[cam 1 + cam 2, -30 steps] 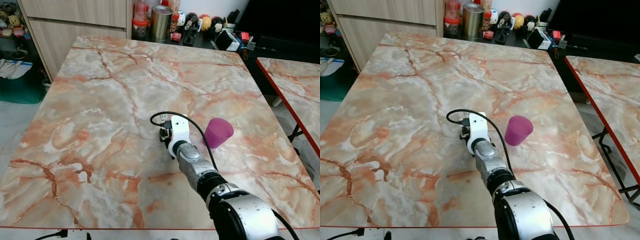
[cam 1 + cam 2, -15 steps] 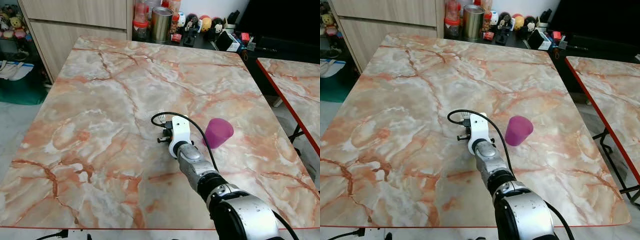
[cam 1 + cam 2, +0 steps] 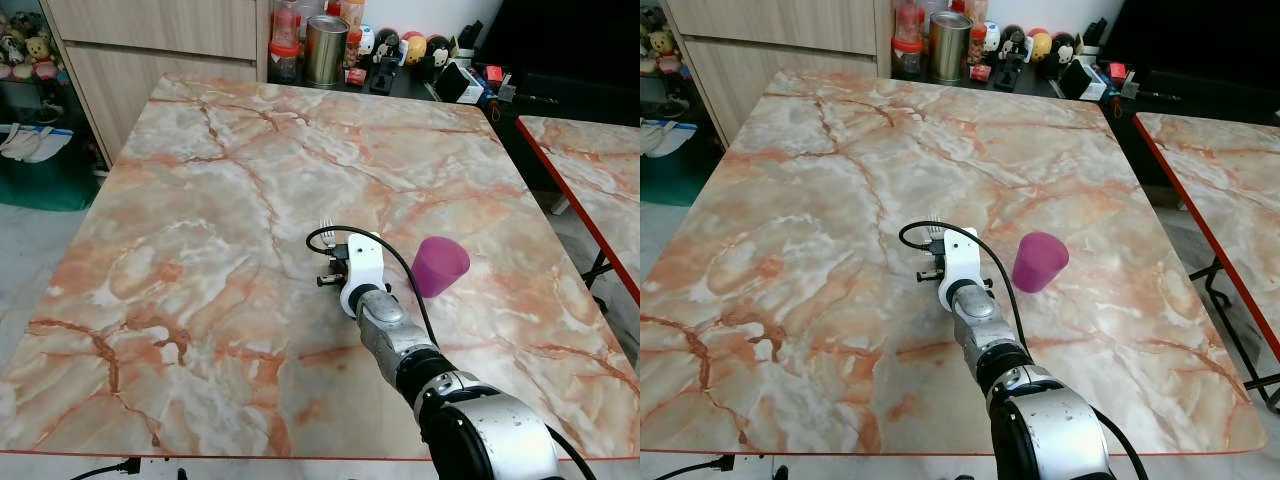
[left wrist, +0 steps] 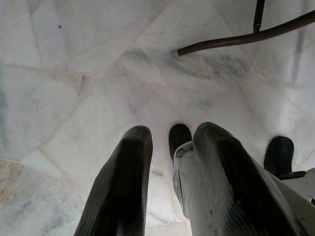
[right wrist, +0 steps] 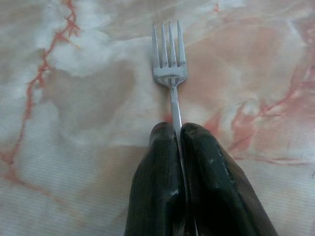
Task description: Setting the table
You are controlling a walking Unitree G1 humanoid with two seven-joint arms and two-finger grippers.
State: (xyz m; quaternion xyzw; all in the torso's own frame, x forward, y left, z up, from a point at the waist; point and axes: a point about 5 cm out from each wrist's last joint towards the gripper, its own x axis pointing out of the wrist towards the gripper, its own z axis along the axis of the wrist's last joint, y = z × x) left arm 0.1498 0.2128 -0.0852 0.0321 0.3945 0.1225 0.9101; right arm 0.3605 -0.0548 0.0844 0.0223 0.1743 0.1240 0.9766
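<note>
One silver metal fork (image 5: 170, 73) is pinched by its handle in the robot's right hand (image 5: 178, 147), tines pointing away across the marble-patterned counter (image 3: 200, 200) and lying low against it. Just beside the arm, to its right, stands an upright purple plastic cup (image 3: 440, 266). By my reading the fork is being laid at its place; next the fingers need to part and lift away without dragging it. Compared with a second ago, the hand has scarcely shifted. The left hand (image 4: 170, 147) hangs idle over the pale tiled floor (image 4: 74, 73), its fingers slightly apart.
</note>
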